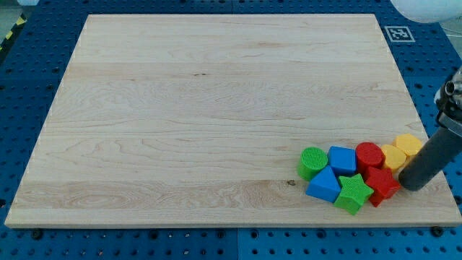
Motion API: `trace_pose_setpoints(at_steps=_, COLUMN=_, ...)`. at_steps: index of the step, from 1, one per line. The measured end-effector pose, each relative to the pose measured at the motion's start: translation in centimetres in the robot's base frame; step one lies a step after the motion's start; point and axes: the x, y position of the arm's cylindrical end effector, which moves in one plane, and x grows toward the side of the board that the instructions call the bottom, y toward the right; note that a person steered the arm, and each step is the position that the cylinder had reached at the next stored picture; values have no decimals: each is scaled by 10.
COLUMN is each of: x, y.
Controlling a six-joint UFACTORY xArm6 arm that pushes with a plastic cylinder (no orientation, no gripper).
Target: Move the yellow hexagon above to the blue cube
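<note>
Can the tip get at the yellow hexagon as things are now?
Probably yes. My tip stands below the yellow hexagon in the view, with no block between them; the red star lies to its left.

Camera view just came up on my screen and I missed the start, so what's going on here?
A rod-ended arm is pushing blocks on a wooden board. My tip sits at the right edge of a cluster in the view's bottom right, beside the yellow hexagon and another yellow block. The blue cube lies left of the red cylinder; the hexagon isn't above it yet.
</note>
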Motion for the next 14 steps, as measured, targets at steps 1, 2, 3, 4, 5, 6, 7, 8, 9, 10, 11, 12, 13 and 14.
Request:
trace_pose_setpoints(at_steps=1, x=-36, y=0)
trace_pose_setpoints(at_steps=2, x=-42, y=0)
trace_pose_setpoints(at_steps=3, x=-36, y=14)
trace_pose_setpoints(at_steps=4, x=-39, y=36)
trace_pose_setpoints(at_steps=5, x=-70, y=31)
trace_pose_setpoints(at_steps=6, x=-93, y=-10)
trace_pose_setpoints(at_steps=7, x=-109, y=-22)
trace_pose_setpoints(at_steps=8, x=-132, y=-41)
trace_pose_setpoints(at_steps=9, x=-145, y=-54)
trace_pose_setpoints(at_steps=10, x=-129, y=-7)
trace_pose_setpoints(at_steps=11, x=-120, y=1)
trace_pose_setpoints(at_steps=12, x=-118, y=-21)
trace_pose_setpoints(at_steps=13, x=-118, y=-43)
trace_pose_setpoints(at_steps=14, x=-103, y=-14)
